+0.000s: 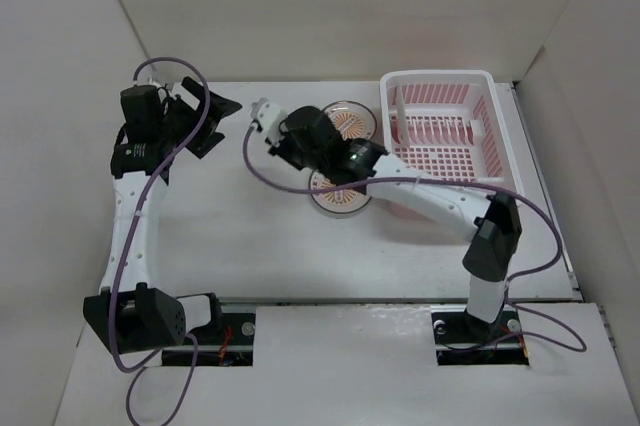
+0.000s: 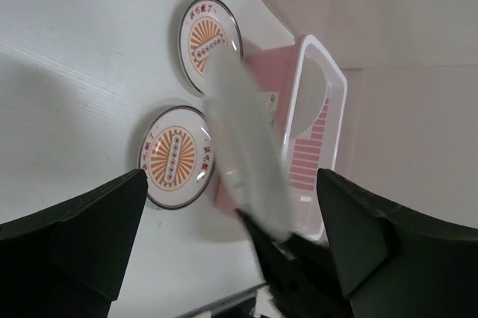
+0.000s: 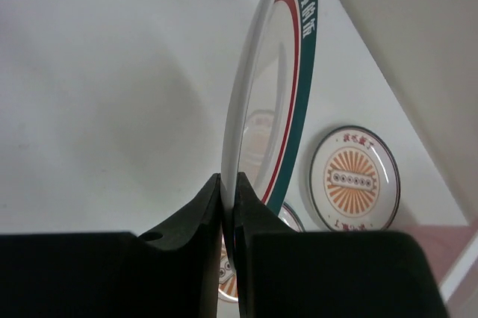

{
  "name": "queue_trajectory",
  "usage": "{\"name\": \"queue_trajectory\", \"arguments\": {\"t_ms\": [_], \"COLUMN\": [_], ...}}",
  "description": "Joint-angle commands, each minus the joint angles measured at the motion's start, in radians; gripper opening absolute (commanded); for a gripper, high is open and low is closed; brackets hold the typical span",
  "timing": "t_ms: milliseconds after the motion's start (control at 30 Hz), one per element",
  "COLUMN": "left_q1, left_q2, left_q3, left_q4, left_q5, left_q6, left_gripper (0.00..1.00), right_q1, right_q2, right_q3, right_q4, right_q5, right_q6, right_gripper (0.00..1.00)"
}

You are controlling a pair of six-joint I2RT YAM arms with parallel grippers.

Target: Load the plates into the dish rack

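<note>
**A:** The green-rimmed plate (image 3: 276,86) is up on edge above the tabletop (image 1: 230,236). The right claw (image 3: 228,184) pinches it tight at the rim.

**B:** And the dish rack (image 1: 437,76)?

**A:** Off to that claw's right, past the near sunburst plate (image 1: 338,201) and the far sunburst plate (image 1: 350,124), both lying flat. The right arm's nearer. The left claw (image 1: 215,124) hangs wide open and empty, far left.

**B:** So that edge needs lining up with the dividers (image 1: 445,131), I'd say.

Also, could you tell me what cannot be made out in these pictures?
- Top view: the right arm covers part of the nearer sunburst plate.
- Left wrist view: the held plate is blurred, its pattern unreadable.
- Right wrist view: that plate is edge-on, centre hidden; the dish rack is cut off at the corner.
</note>
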Motion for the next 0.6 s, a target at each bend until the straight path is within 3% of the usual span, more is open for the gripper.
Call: {"name": "queue_trajectory", "arguments": {"t_ms": [0,167,200,267,433,567], "left_q1": [0.005,0.005,0.005,0.005,-0.035,-0.072], "left_q2": [-0.043,-0.066,-0.066,-0.066,-0.075,-0.041], "left_q3": [0.037,-0.091,-0.105,-0.133,-0.165,-0.132], "left_q4": [0.044,0.062,0.073,0.091,0.147,0.113], "left_q5": [-0.067,-0.116,-0.087,-0.062,-0.053,-0.068], "left_q6": [0.068,0.111,0.123,0.137,0.169,0.241], "left_gripper": [0.95,1.00,1.00,1.00,1.00,1.00], "right_q1": [-0.128,-0.392,-0.494,-0.580,-0.841,-0.938], "right_q2": [-0.181,-0.389,-0.408,-0.430,-0.427,-0.342], "right_q3": [0.032,-0.012,-0.022,-0.032,-0.105,-0.105], "right_q4": [0.076,0.067,0.067,0.040,0.052,0.034], "right_q5": [-0.018,-0.128,-0.192,-0.223,-0.428,-0.581], "right_q6": [0.196,0.450,0.464,0.464,0.464,0.477], "right_gripper": [0.00,0.00,0.00,0.00,0.00,0.00]}}
